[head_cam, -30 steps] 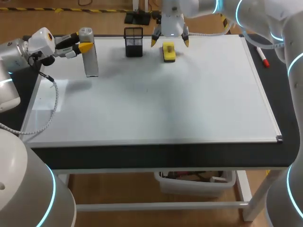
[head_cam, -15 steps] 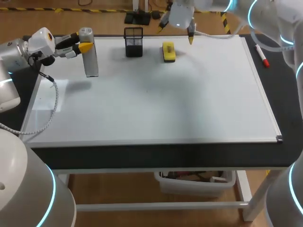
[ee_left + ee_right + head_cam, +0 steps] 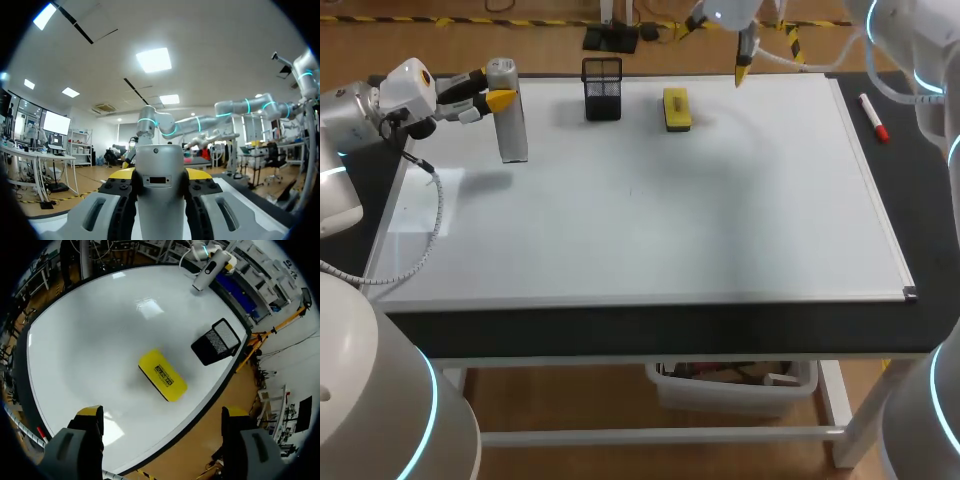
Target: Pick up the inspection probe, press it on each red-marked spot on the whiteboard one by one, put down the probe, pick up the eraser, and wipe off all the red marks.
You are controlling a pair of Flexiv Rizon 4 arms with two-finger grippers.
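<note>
right gripper [image 3: 720, 42]: fingers spread wide, nothing between them; hangs in the air at the whiteboard's [image 3: 650, 220] far edge.
change: a second ago it sat low with its open fingers either side of the eraser [image 3: 676, 108]; since then it has lifted and swung right. Eraser did not move.
meaning: the eraser is released and back on the board. No red marks show anywhere on the white surface, so wiping looks finished, judging from the board alone.
eraser vs right gripper: flat on the board, well below and ahead of the open fingers in the right wrist view, not touching; just beside the mesh basket [image 3: 603, 88].
left gripper [image 3: 496, 92]: closed on the probe [image 3: 510, 118], a fingertip on each side; no move across the frames.
probe: upright in that grip at the board's far left corner, not yet put down.
off board: red marker [image 3: 873, 118] lies on the dark table at the right, apart from both arms.
</note>
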